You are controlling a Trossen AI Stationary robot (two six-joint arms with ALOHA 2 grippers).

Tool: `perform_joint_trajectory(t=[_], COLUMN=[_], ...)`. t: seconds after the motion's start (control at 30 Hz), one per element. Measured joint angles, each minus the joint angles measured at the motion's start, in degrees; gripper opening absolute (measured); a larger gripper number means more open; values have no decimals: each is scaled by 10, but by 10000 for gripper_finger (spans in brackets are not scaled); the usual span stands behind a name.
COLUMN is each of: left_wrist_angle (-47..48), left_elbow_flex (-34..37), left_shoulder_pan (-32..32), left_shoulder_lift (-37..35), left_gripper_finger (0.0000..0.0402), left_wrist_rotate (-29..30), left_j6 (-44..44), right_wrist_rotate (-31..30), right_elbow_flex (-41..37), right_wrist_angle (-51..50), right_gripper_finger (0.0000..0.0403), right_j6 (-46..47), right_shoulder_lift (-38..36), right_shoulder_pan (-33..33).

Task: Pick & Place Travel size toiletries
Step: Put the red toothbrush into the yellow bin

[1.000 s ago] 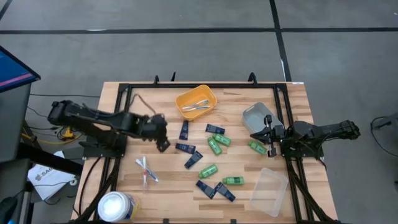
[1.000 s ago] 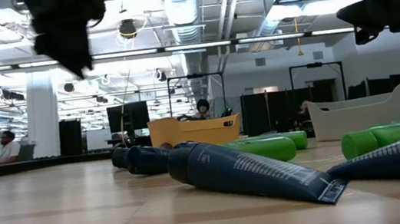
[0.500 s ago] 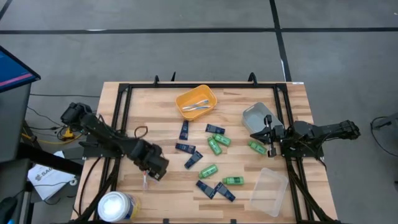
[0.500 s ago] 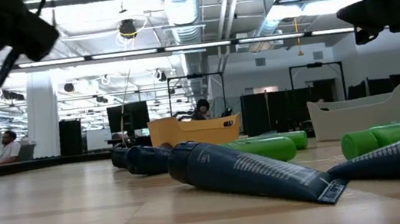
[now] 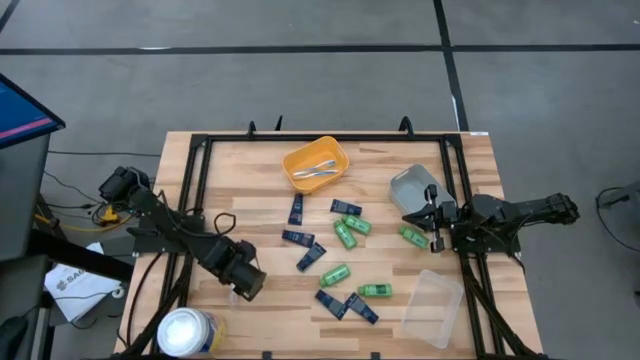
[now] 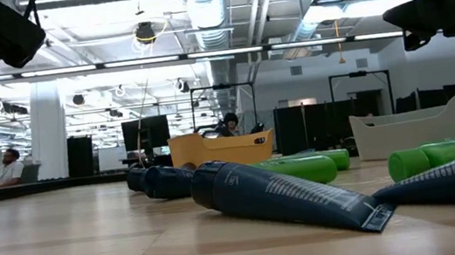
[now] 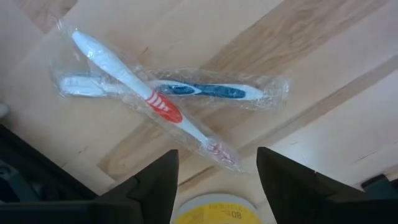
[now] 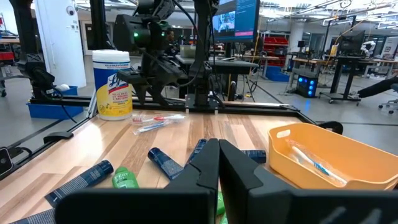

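Observation:
Two wrapped toothbrushes, one white and red (image 7: pixel 130 81) and one white and blue (image 7: pixel 199 91), lie crossed on the table. My left gripper (image 7: pixel 217 180) hangs open above them and hides them in the high view (image 5: pixel 245 283). They also show in the right wrist view (image 8: pixel 158 121). Green bottles (image 5: pixel 346 235) and navy packets (image 5: pixel 311 257) lie scattered mid-table. My right gripper (image 5: pixel 432 222) waits shut beside the grey tray (image 5: pixel 413 188), next to a green bottle (image 5: pixel 413 236).
An orange tray (image 5: pixel 316 165) at the far side holds toothbrushes. A clear tray (image 5: pixel 432 308) sits near the right corner. The white tub (image 5: pixel 187 332) stands by the near left edge, close to my left gripper. A black frame (image 5: pixel 200 180) borders the table.
My left gripper has swung from beside the navy packets toward the table's near edge and has come over the crossed toothbrushes, with the arm folding back. The right arm and the items have stayed still.

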State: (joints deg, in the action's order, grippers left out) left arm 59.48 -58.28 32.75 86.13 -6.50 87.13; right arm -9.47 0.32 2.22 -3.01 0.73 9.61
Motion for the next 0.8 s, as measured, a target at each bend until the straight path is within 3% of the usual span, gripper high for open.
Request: perform_joint_trajectory(t=[0.3, 0.8], left_wrist_angle=[-30, -147], left_elbow_flex=[32, 136], left_shoulder_pan=[12, 18], left_shoulder_lift=[0, 0], left_gripper_finger=[250, 245], left_wrist_rotate=[-11, -13], left_j6=[-2, -2], right_wrist_rotate=[0, 0], right_elbow_flex=[0, 0], right_wrist_angle=[0, 0], right_gripper_finger=[0, 0], right_j6=[0, 0], right_shoulder_lift=[0, 0], right_shoulder_pan=[0, 0])
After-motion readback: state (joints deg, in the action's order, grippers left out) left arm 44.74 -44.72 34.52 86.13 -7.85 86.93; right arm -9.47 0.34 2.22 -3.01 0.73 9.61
